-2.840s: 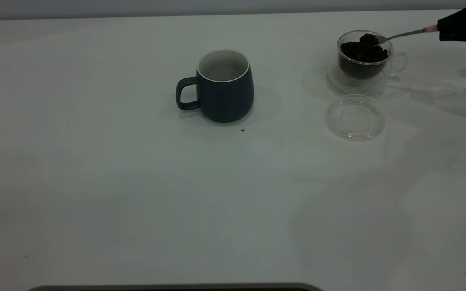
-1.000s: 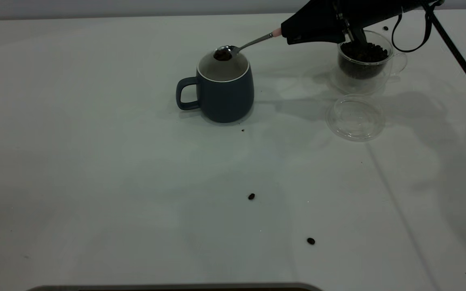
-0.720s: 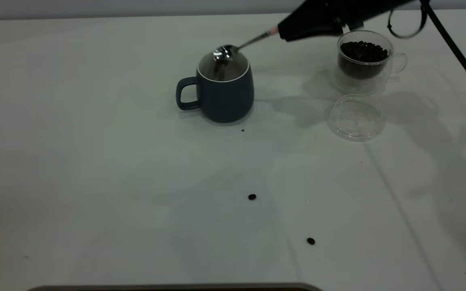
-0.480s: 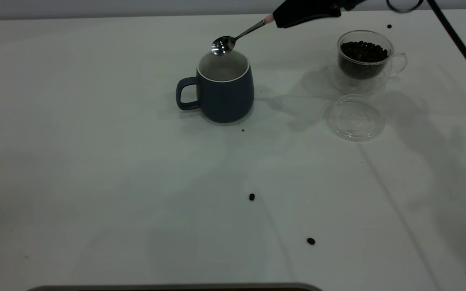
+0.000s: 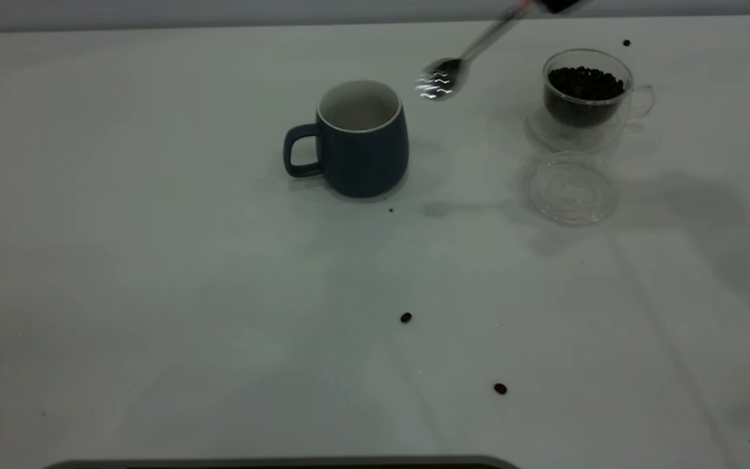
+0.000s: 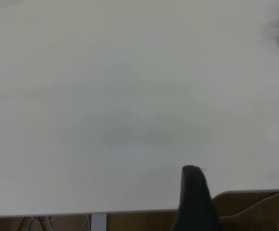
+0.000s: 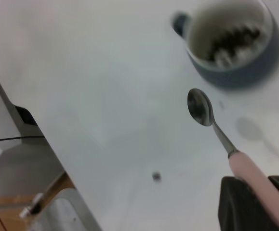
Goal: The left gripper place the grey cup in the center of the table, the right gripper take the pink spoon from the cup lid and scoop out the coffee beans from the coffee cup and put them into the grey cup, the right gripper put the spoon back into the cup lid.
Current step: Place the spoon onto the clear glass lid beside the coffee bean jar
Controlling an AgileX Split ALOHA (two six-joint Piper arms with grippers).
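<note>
The grey cup (image 5: 362, 140) stands upright mid-table with its handle to the left; the right wrist view shows coffee beans (image 7: 233, 41) inside the cup (image 7: 231, 36). My right gripper (image 7: 262, 197) is shut on the pink spoon's (image 7: 255, 185) handle. It holds the spoon (image 5: 443, 81) in the air between the grey cup and the coffee cup (image 5: 583, 98), with the bowl empty. At the exterior view's top edge only the tip of the right gripper (image 5: 557, 5) shows. The coffee cup is full of beans (image 5: 584, 81). Just in front of it lies the empty cup lid (image 5: 571, 190). My left gripper (image 6: 194, 202) hangs by a table edge, away from all of this.
Loose beans lie on the table (image 5: 153, 293): one in the middle front (image 5: 405, 317), one further front and right (image 5: 500, 388), one behind the coffee cup (image 5: 626, 43). In the right wrist view the table's edge (image 7: 57, 154) drops off to the floor.
The spoon came from the coffee cup loaded, tipped its beans into the grey cup, then rose and swung right, empty. Two beans have landed on the front of the table.
</note>
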